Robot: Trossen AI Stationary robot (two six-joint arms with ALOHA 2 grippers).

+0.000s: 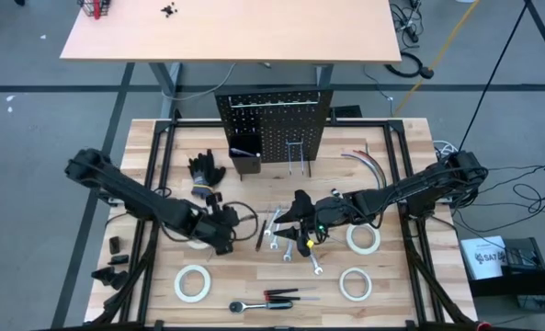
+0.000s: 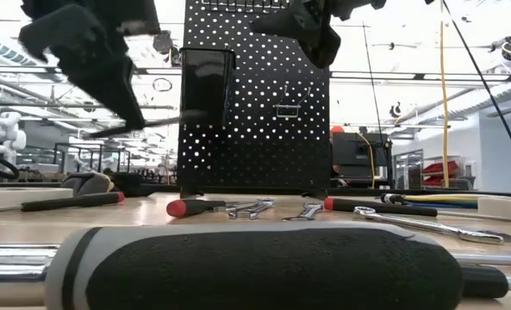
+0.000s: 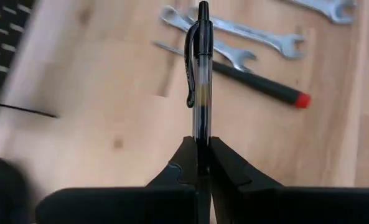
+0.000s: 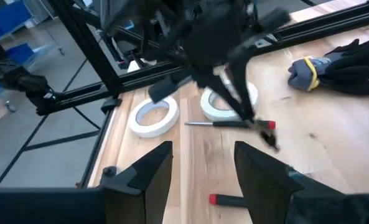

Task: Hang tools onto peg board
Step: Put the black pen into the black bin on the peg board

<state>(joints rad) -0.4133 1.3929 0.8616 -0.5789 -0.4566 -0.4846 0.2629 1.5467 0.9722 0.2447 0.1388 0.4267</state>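
Note:
The peg board (image 1: 274, 129) stands upright at the table's far middle, with a black bin (image 1: 244, 162) and wire hooks (image 1: 300, 158) on it. Wrenches (image 1: 278, 230), a slim red-tipped screwdriver (image 3: 265, 89), a ratchet (image 1: 252, 304) and white tape rolls (image 1: 192, 282) lie flat on the table. My left gripper (image 1: 228, 228) hangs left of the wrenches, shut on a black pen with a clear barrel (image 3: 201, 74). My right gripper (image 1: 300, 217) hovers open above the wrenches, holding nothing. My left gripper pinches the pen between its two fingers at the end away from the clip (image 3: 201, 146). The pen lies across the fingers and its clip end sticks out to one side of them. It is clear of the table, above the wrenches and the screwdriver.
Black gloves (image 1: 206, 172) lie left of the bin. More tape rolls (image 1: 364, 239) (image 1: 355, 283) lie at the right and near right. Two screwdrivers (image 1: 286, 296) rest beside the ratchet. Curved cables (image 1: 369, 164) lie right of the peg board, and black frame rails (image 1: 153, 175) run along the table's sides.

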